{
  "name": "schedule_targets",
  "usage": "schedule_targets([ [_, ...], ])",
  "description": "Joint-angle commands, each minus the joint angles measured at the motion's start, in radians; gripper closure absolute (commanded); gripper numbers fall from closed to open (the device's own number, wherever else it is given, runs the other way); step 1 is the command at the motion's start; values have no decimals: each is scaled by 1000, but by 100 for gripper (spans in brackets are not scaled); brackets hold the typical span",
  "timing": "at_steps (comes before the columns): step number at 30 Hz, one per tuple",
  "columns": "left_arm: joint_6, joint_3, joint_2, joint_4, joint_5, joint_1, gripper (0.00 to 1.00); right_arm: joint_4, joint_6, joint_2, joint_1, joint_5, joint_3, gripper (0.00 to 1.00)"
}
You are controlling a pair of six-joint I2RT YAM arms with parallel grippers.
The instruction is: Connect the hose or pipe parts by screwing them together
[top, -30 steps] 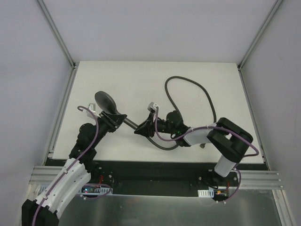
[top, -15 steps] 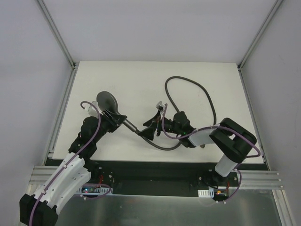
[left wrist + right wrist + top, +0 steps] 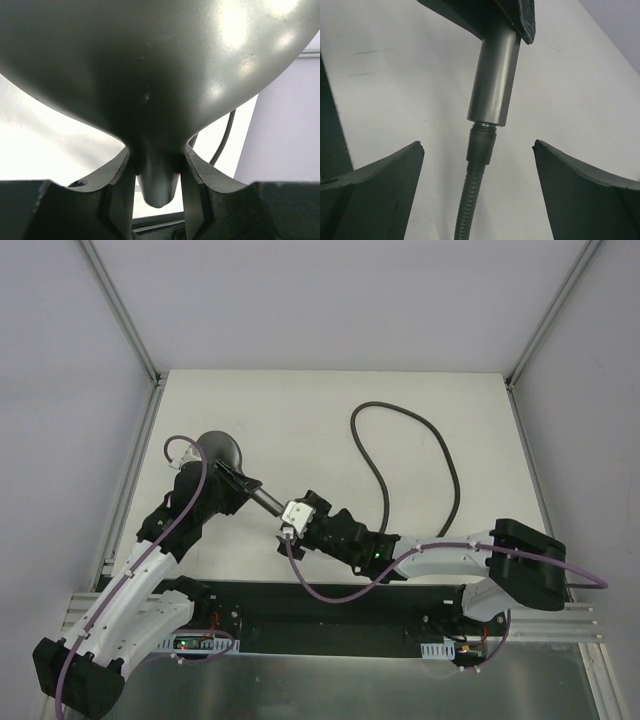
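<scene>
My left gripper [image 3: 240,486] is shut on the dark grey shower head [image 3: 222,451] where the round head meets the straight handle [image 3: 266,500]. In the left wrist view the head [image 3: 160,75] fills the top, its neck pinched between my fingers [image 3: 119,195]. In the right wrist view the handle [image 3: 495,80] points down at me, and the hose fitting [image 3: 482,145] sits at its end with a few thread turns showing. The ribbed hose [image 3: 469,205] runs on from there. My right gripper [image 3: 477,165] stands open, its fingers [image 3: 380,185] well apart from the fitting on both sides.
The rest of the hose [image 3: 420,430] loops across the white tabletop [image 3: 300,410] toward the back right and passes under my right arm [image 3: 440,558]. Grey walls and aluminium rails [image 3: 128,490] enclose the table on three sides.
My right gripper has opened and let go of the hose fitting. The right arm has turned its gripper nearly in place, now lined up behind the handle's end. The left arm shifted the shower head slightly back-left.
</scene>
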Motion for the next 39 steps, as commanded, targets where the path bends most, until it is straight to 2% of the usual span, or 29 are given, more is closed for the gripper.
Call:
schedule_targets([
  [1,-47,75,0,-50,-3,-3,100,-69,-234,74,53,255,92,10],
  [5,-58,78,-9,-70,3,-4,100,-60,-288,147,93,319,139,19],
  [8,-70,75,-18,-73,7,-4,100,-60,-294,168,101,316,159,40],
  [9,-70,76,-20,-75,7,-4,100,-60,-295,171,102,319,164,52],
  [11,-72,73,-24,-73,7,-4,100,-58,-291,176,107,322,169,62],
  [12,-70,73,-26,-76,7,-4,100,-57,-285,176,107,316,172,71],
  [14,-70,70,-27,-75,43,-4,100,-52,-241,164,104,305,170,83],
  [18,-57,50,-41,-58,84,-3,100,-51,-107,121,58,157,137,99],
  [20,-58,9,-70,-30,96,-3,100,-20,-47,89,9,89,115,99],
  [23,-58,-77,-128,75,112,-3,100,82,118,50,-84,-116,45,99],
  [24,-53,-103,-148,159,118,-4,100,127,216,44,-115,-252,23,99],
  [27,-35,-201,-202,288,132,-4,100,279,342,55,-216,-438,-32,99],
  [30,-6,-302,-233,512,176,-3,100,377,456,113,-279,-573,-52,99],
  [31,0,-356,-236,636,191,-3,100,418,535,130,-310,-612,-60,99],
  [32,12,-379,-230,702,211,-4,100,539,594,148,-325,-648,-80,99],
  [34,26,-419,-201,776,262,-4,100,691,700,215,-373,-731,-98,99],
  [35,35,-428,-189,837,274,-4,100,822,809,242,-385,-754,-101,99],
  [37,39,-448,-162,884,300,-4,100,860,867,286,-408,-787,-101,99],
  [39,42,-450,-156,893,294,-4,100,860,847,291,-410,-788,-116,99],
])
